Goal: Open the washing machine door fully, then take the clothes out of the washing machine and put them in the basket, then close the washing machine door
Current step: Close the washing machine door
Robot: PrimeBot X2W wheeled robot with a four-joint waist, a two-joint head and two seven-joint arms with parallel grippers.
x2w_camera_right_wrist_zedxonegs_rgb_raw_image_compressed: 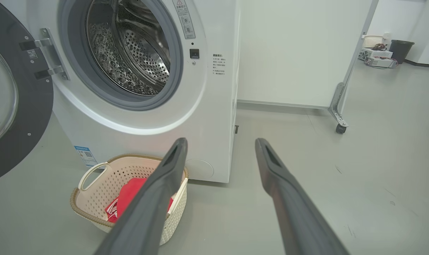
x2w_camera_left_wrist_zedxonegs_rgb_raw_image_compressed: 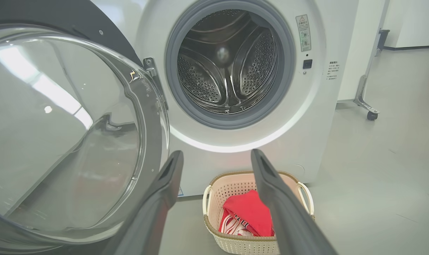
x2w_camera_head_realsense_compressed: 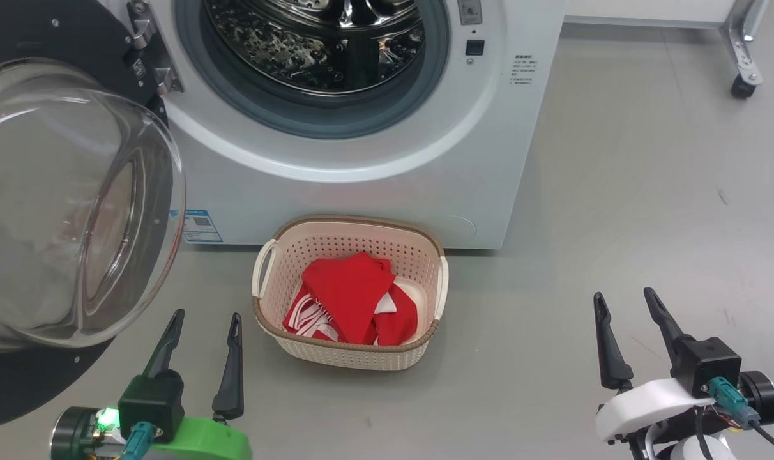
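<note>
1. While the door (x2w_camera_head_realsense_compressed: 61,211) stands wide open on its hinge (x2w_camera_head_realsense_compressed: 151,61) at the left, its clear glass bowl bulges out into the room, ringed by the black rim.
2. The machine (x2w_camera_head_realsense_compressed: 361,198) sits white and square behind it. Its grey-ringed port is uncovered and the perforated steel drum (x2w_camera_head_realsense_compressed: 323,45) shines inside.
3. The basket (x2w_camera_head_realsense_compressed: 349,221) rests on the grey floor (x2w_camera_head_realsense_compressed: 617,191) just in front of the machine, below the port, one long side close to the front panel.
4. The clothes (x2w_camera_head_realsense_compressed: 355,294) lie in the basket, red with white stripes, bunched below the brown rim.
5. The left gripper (x2w_camera_head_realsense_compressed: 207,315) hovers low just left of the basket, near the door's lower edge. Its two dark fingers are spread apart and hold nothing.
6. The right gripper (x2w_camera_head_realsense_compressed: 623,295) hangs well to the right of the basket, above bare floor, its fingers likewise apart and empty.
7. A small blue label (x2w_camera_head_realsense_compressed: 202,225) sits low on the machine's front, left of the basket.
</note>
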